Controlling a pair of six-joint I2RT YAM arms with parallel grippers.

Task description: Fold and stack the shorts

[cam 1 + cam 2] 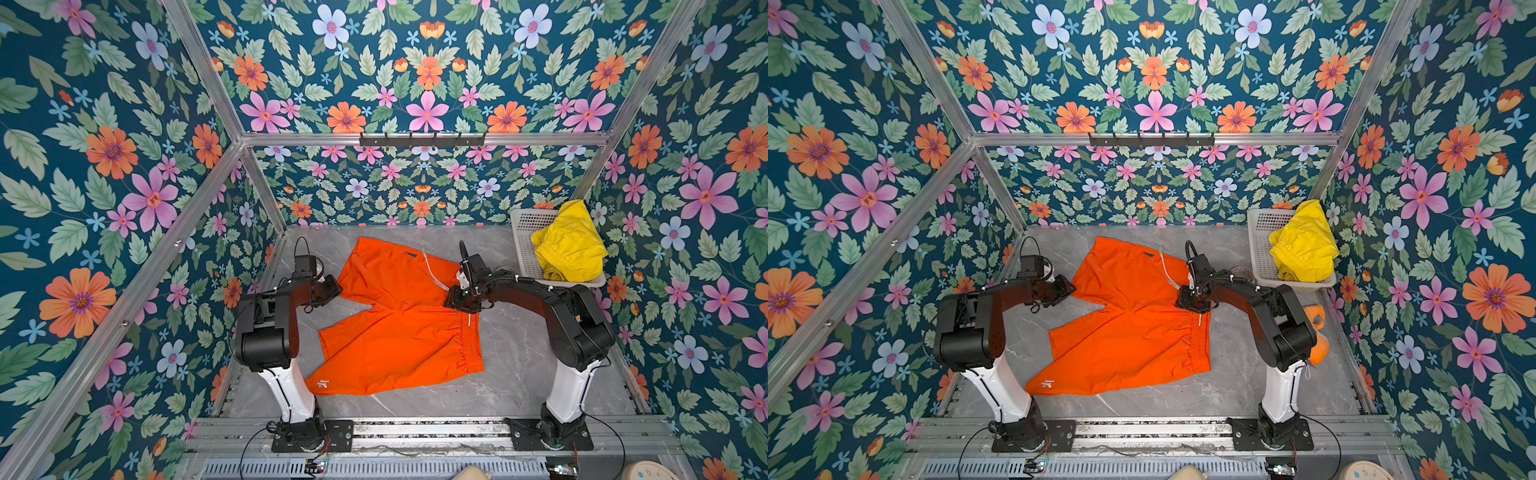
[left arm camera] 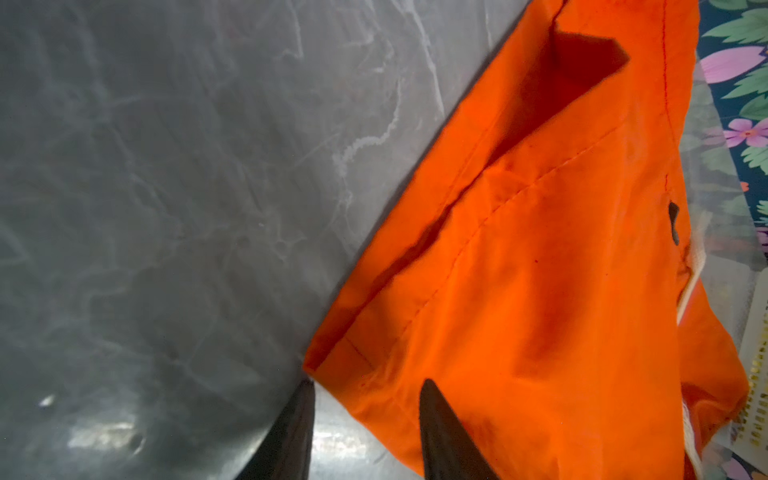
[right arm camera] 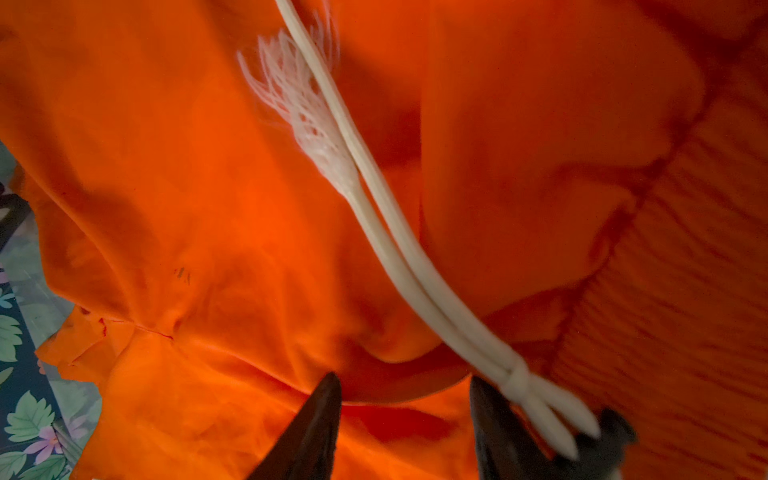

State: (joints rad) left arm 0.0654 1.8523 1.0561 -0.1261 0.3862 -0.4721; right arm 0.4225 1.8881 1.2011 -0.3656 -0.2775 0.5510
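Grey marble tabletop (image 1: 519,374) showed a job barely begun. The orange shorts (image 1: 399,316) lay spread out in the middle, unfolded, and the yellow shorts (image 1: 569,245) sat crumpled in the white basket (image 1: 524,232) at the far right. Nothing was stacked. The left gripper (image 2: 368,386) had its fingers apart astride a hem corner on the left, one on the table, one on cloth. The right gripper (image 3: 404,378), fingers apart, sat beside the drawstring (image 3: 374,187); whether it pinched cloth, I couldn't tell.

The orange shorts (image 1: 399,316) are covering the middle of the table (image 1: 519,365); bare marble is lying open at 6 and 4 o'clock. At 2 o'clock, a basket (image 1: 524,232) holding yellow shorts (image 1: 569,245) is blocking passage.
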